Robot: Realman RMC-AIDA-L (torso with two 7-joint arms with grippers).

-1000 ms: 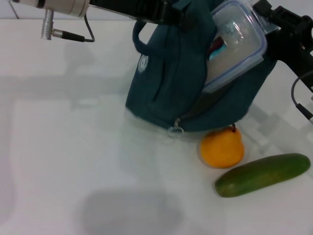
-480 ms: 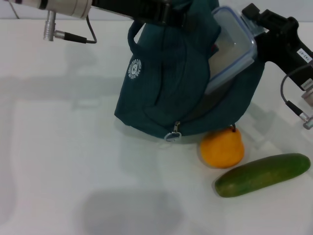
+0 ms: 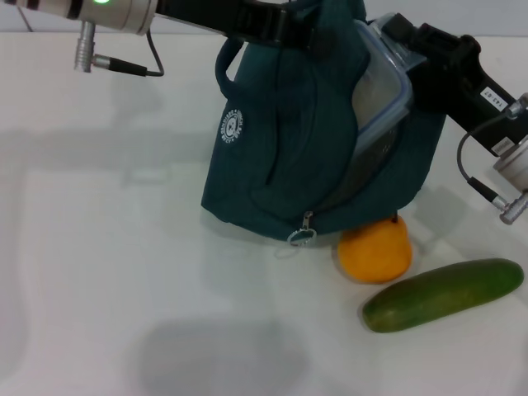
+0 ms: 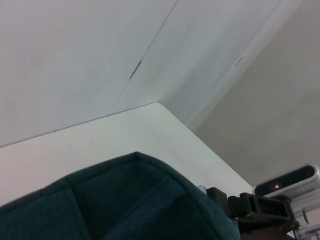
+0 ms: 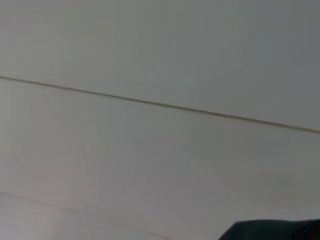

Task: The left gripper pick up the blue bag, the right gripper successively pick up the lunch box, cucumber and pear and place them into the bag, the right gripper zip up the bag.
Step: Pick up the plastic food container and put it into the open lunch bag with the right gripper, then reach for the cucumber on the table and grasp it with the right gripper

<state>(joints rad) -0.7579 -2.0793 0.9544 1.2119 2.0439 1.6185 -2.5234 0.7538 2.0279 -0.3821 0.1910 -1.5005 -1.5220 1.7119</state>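
Blue bag (image 3: 305, 148) with round white logo (image 3: 234, 125), unreadable; both end effectors' grip unclear.

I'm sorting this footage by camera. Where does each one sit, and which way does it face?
Head: looks down at the table; left gripper holds the blue bag, right gripper pushes in the lunch box.
Left wrist: faces up over the bag to a wall; a black arm part shows.
Right wrist: faces a bare wall.
Shared: the bag, in head and left wrist views.
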